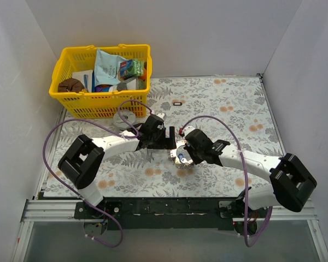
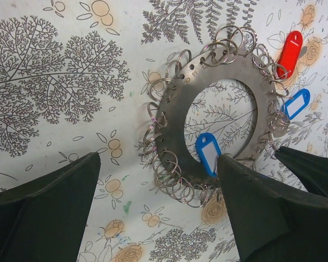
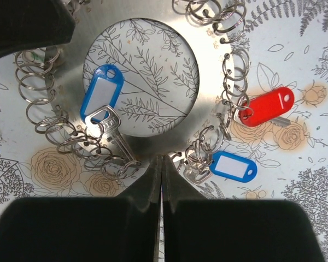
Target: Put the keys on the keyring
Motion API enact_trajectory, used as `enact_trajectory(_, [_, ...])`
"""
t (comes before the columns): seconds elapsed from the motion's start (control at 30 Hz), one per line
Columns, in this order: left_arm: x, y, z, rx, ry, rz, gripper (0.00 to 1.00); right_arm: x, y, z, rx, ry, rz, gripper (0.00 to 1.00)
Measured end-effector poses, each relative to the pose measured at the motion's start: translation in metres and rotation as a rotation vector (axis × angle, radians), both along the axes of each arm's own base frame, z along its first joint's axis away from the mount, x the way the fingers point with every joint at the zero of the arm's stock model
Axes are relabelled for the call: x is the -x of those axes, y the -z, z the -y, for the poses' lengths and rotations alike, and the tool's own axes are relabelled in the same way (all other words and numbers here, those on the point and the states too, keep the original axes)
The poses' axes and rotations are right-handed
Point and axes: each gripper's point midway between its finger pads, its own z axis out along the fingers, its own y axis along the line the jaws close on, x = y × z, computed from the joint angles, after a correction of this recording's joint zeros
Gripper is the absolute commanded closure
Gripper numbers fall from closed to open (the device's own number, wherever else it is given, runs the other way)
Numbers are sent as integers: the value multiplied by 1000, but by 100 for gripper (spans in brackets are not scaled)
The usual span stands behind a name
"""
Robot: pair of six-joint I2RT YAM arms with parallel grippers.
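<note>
The keyring [image 1: 177,146], a flat silvery disc with a wide hole and many small split rings round its edge, lies on the flowered mat between both grippers. It also shows in the left wrist view [image 2: 169,117] and the right wrist view [image 3: 208,117]. A blue-tagged key [image 3: 101,98] lies over the hole. A red tag [image 3: 265,106] and a second blue tag [image 3: 234,166] hang on split rings at the rim. My left gripper [image 2: 158,158] is open and straddles the keyring's edge. My right gripper [image 3: 162,158] is shut, its tips against the keyring's near rim.
A yellow basket [image 1: 71,98] of packets stands at the back left, with a grey tin [image 1: 123,117] in front of it. A small dark object [image 1: 179,102] lies further back on the mat. White walls close in the sides and back.
</note>
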Motion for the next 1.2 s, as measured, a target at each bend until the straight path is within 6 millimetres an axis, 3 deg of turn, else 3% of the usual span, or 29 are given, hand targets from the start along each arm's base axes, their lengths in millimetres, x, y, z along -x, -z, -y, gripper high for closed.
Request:
enact_trajectory(0.2, [1, 3, -1, -2, -1, -2, 12, -11, -8, 0, 16, 16, 24, 99])
enact_trajectory(0.33, [3, 6, -3, -8, -1, -7, 12, -11, -10, -2, 14, 2, 25, 68])
enact_trajectory(0.4, [3, 6, -4, -9, -2, -8, 11, -9, -9, -1, 21, -6, 14, 59])
enact_trajectory(0.5, [4, 7, -4, -10, -2, -8, 11, -6, -7, 2, 33, -8, -1, 54])
enact_trajectory(0.93, [4, 8, -4, -7, -3, -11, 11, 4, -3, 11, 52, 17, -39, 58])
enact_trajectory(1.2, [4, 7, -3, -3, -5, -11, 11, 13, 14, 16, 93, 36, -110, 63])
